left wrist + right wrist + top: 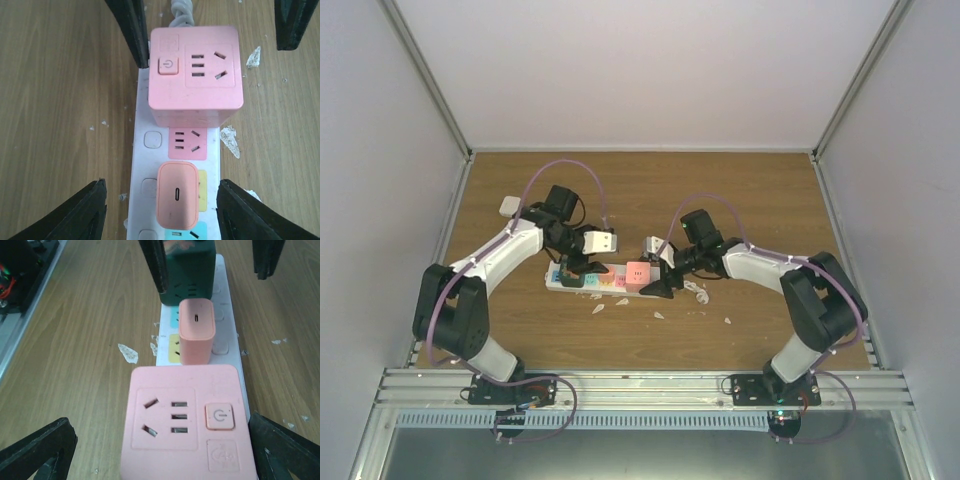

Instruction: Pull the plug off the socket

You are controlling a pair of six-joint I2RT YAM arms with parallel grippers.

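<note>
The right wrist view shows a dark green cube plug (190,270), at the top of frame beyond the small pink charger (197,330) and the pink cube adapter (182,425). From above, the socket (603,280) lies mid-frame on the wooden surface (720,190). Both arms bend inward. The left end effector (161,190) and right end effector (159,420) are spread wide astride the socket, gripping nothing.
</note>
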